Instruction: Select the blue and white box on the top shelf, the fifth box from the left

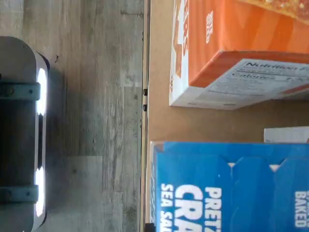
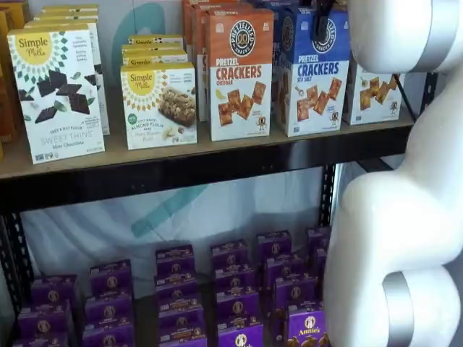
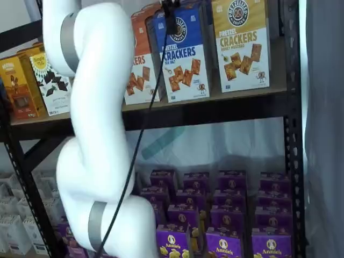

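The blue and white box (image 2: pixel 315 72) stands on the top shelf (image 2: pixel 181 150) between an orange-topped and a yellow-topped box, and shows in both shelf views (image 3: pixel 183 54). The wrist view shows its blue top face (image 1: pixel 231 188) close up, above the tan shelf board (image 1: pixel 159 111). My gripper (image 2: pixel 322 25) shows only as black fingers hanging from the top edge in front of the box's upper part, also in a shelf view (image 3: pixel 171 19). No gap between the fingers shows and they hold no box.
The orange-topped cheddar box (image 2: pixel 240 72) stands just left of the blue one, the yellow-topped box (image 3: pixel 240 43) just right. Simple Mills boxes (image 2: pixel 61 90) stand further left. Small purple boxes (image 2: pixel 181 296) fill the lower board. My white arm (image 2: pixel 405 181) hides part of the shelves.
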You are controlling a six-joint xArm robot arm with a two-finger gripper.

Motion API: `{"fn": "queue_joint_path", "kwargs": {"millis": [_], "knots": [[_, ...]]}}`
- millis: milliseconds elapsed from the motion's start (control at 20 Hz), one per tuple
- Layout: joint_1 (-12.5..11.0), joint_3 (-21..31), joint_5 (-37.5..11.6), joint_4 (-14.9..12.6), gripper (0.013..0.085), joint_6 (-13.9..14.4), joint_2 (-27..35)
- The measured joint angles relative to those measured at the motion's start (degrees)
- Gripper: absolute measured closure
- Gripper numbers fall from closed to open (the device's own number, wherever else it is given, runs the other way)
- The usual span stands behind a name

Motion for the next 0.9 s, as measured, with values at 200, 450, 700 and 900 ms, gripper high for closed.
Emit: {"fn": "queue_joint_path", "kwargs": {"millis": [200,450,700,900], "knots": [[-0.2,0.3,0.0,0.4,0.037,0.0,-0.4],[-0.4,0.2,0.7,0.6,0.045,-0.1,-0.7],[-0.3,2.6,0.3,1.1,0.045,0.1,-3.4],[-0.3,5.9,-0.2,1.7,0.045,0.4,-6.7]]}}
